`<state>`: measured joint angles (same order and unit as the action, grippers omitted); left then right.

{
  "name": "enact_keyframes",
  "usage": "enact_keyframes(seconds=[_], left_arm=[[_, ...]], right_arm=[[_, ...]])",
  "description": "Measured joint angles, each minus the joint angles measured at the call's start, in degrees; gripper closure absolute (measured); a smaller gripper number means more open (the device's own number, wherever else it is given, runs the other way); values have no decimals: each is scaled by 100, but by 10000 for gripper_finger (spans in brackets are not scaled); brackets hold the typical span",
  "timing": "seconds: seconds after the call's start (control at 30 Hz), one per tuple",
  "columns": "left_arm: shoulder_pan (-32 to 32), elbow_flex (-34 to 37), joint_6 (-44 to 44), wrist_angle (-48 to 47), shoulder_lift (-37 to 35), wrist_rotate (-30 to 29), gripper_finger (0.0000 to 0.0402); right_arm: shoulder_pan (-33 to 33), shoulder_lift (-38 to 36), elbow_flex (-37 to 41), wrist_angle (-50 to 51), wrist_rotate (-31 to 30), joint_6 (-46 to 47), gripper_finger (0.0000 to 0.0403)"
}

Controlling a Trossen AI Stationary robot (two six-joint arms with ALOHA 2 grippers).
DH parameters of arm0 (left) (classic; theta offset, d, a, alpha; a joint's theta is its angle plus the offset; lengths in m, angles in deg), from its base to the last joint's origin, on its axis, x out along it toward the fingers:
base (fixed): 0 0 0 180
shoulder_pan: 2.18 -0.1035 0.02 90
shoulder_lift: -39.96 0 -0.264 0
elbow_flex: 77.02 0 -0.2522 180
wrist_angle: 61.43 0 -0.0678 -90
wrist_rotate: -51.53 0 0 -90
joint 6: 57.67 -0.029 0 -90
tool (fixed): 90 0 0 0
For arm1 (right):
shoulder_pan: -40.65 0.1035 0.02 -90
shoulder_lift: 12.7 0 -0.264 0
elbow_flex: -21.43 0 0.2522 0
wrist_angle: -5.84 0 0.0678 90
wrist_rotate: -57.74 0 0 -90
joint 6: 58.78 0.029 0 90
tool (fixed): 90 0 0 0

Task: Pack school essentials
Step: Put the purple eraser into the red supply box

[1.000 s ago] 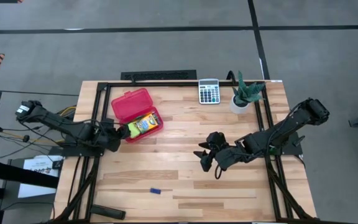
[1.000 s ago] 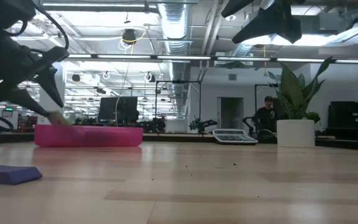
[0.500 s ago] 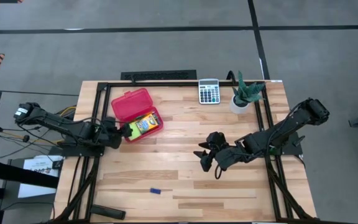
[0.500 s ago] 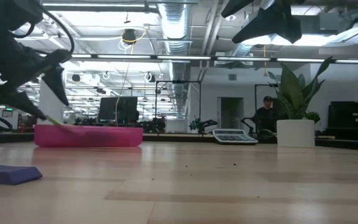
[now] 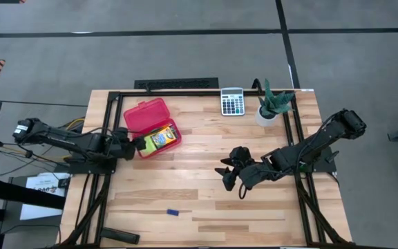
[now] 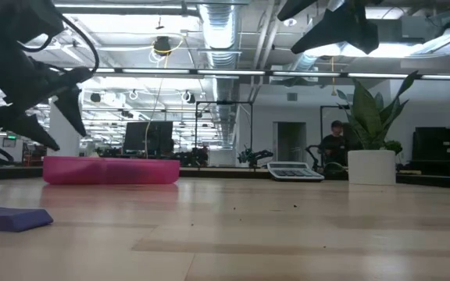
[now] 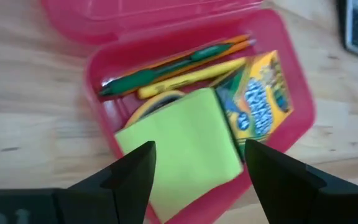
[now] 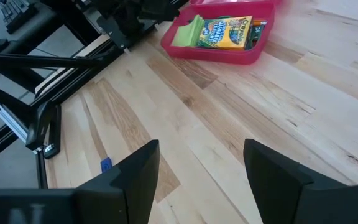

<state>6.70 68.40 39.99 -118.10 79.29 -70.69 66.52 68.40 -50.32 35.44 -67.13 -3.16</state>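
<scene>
Green pen (image 7: 166, 68): lying along the red case's (image 7: 291, 87) hinge-side wall, beside orange pencils (image 7: 238, 43).
Crayon box (image 7: 257, 99): label reads Crayola.
Left claw (image 7: 197, 165): hovering wide, empty, over sticky-note pad (image 7: 179, 149).
Right claw (image 8: 201, 165): waiting wide, empty.

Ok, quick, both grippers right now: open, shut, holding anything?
Left gripper: open, empty, just off the red case, above the sticky-note pad.
Right gripper: open, empty, above mid-table.

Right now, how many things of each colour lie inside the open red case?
Inside the red case:
Green: 2, the green pen and the lime sticky-note pad
Orange: 1 or more, orange pencils, exact number unclear
Yellow: 3, the yellow marker, the crayon box, the scissors handle
Total: at least 6
</scene>
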Motion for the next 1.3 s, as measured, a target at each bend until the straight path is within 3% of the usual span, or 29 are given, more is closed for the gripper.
enact_keyframes(seconds=[0.17, 0.4, 0.47, 0.6, 0.83, 1.07, 1.3], left_arm=[[-17, 0, -1236, 880, -280, 414, 158], [423, -6, -3240, 3618, -109, 3003, 176], [850, -7, -3651, 4453, 116, 3371, 181], [1919, -9, -4323, 5668, 758, 2888, 186], [3203, -11, -5290, 6238, 2231, 1820, 155], [3568, -726, -6916, 6694, 3849, 1408, 119], [3580, -1428, -7387, 6690, 5401, 1303, 114]], right_arm=[[0, 0, 0, 9, 9, -2, 166], [126, 158, -2, 14, 35, 146, 166], [203, 293, 11, 65, 63, 208, 166], [365, 614, 9, -50, 70, 521, 166], [625, 1034, -3, -479, 62, 814, 166], [749, 1317, 0, -581, 106, 1130, 166], [782, 1393, 0, -650, 133, 1355, 166]])
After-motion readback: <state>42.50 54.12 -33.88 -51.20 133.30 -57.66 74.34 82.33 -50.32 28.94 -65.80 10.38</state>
